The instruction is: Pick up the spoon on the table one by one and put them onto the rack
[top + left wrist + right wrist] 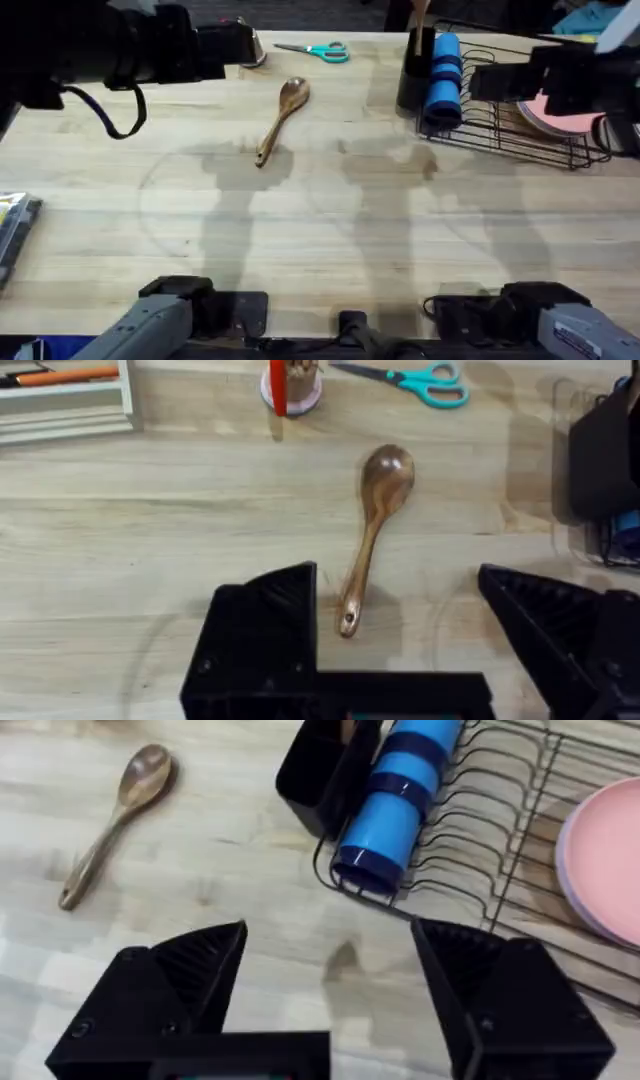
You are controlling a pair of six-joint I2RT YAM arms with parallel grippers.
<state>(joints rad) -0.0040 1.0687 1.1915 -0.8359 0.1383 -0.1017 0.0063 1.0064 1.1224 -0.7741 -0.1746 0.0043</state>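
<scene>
Brown wooden spoon (280,119) lying flat on table (330,240), bowl pointing toward far edge, handle slanting toward arms. Nothing touching it. Teal-handled scissors (318,50) resting beyond bowl, near far edge. Black wire rack (520,125) sitting well apart on right, utensil cup (415,70) at its near end, blue cylinder (443,82) leaning beside cup, pink plate (560,115) inside. Left gripper (400,630) hovering over handle end, fingers spread. Right gripper (330,990) hanging before rack, fingers spread, gripping nothing.

A brown wooden spoon (280,118) lies flat on the table (320,240) (bowl toward the far edge), well apart from the black wire rack (510,125) at the far right corner.
</scene>
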